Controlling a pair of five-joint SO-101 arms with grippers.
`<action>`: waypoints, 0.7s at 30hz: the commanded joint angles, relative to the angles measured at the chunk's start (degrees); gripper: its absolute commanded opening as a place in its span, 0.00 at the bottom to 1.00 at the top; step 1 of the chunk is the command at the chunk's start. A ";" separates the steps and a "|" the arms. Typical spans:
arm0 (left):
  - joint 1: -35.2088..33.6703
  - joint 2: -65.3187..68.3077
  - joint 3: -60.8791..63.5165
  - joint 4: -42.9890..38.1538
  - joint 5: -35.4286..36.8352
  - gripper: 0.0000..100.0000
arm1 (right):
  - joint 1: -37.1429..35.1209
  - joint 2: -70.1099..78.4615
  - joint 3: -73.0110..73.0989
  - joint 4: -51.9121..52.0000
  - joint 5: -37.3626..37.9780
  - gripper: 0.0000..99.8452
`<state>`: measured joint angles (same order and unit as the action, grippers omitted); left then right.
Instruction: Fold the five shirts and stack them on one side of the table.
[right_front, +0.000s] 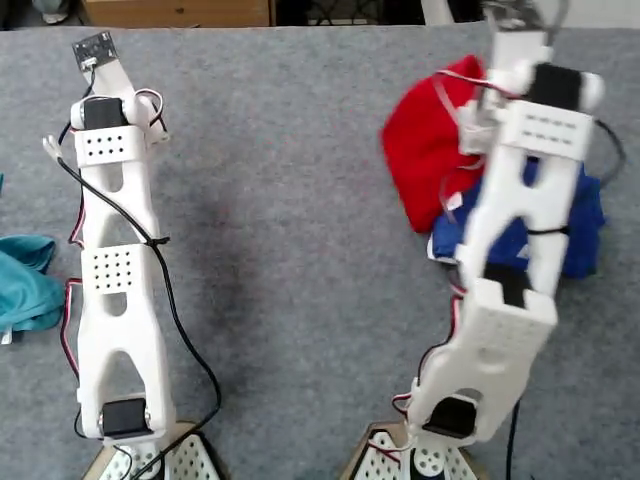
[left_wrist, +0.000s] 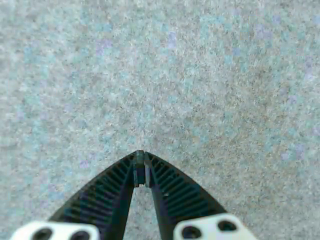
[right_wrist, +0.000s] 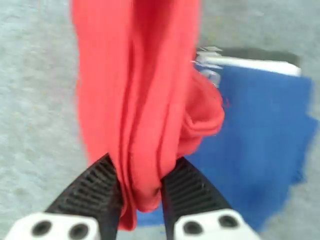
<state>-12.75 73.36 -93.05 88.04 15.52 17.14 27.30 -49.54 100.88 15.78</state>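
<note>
Red shirt (right_front: 425, 150): It sits in the upper right of the high view. It is all bunched up, not folded. One side of it lies over the blue shirt (right_front: 585, 225).
Right gripper (right_wrist: 142, 172): Its two black jaws are squeezed onto a thick fold of the red shirt. They are only as far apart as the cloth between them. The red cloth hangs in long folds from the jaws.
Why it holds the shirt so: I think the pinch is on an edge, so the shirt can be pulled out flat. A shirt has to lie flat before it can be folded.
Blue shirt: It lies on the right side of the table, partly under the right arm. It looks flatter than the red one. I think this is where the pile is.
Teal shirt (right_front: 25, 285): It is a crumpled heap at the middle left edge of the high view, well apart from the other two. It looks like it is waiting for its turn.
Left gripper (left_wrist: 140, 167): Its jaws are closed tip to tip with nothing between them. It is above bare grey table (right_front: 290, 200). I think it is parked there to stay out of the way.
How far along: Well along, I think. The blue shirt looks neatly folded and stacked on white and dark cloth.
</note>
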 joint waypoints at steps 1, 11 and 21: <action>-0.40 -1.05 -2.51 -0.79 0.18 0.03 | 7.91 -4.26 0.66 0.26 4.31 0.01; -0.40 -1.05 -2.51 -0.79 0.18 0.03 | 18.90 -4.00 4.09 0.26 9.93 0.01; -0.75 -1.67 -2.51 -0.62 0.00 0.03 | 23.47 -4.88 10.95 0.26 13.45 0.36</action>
<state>-12.75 73.36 -93.05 88.04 15.52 38.95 27.03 -37.23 100.79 28.88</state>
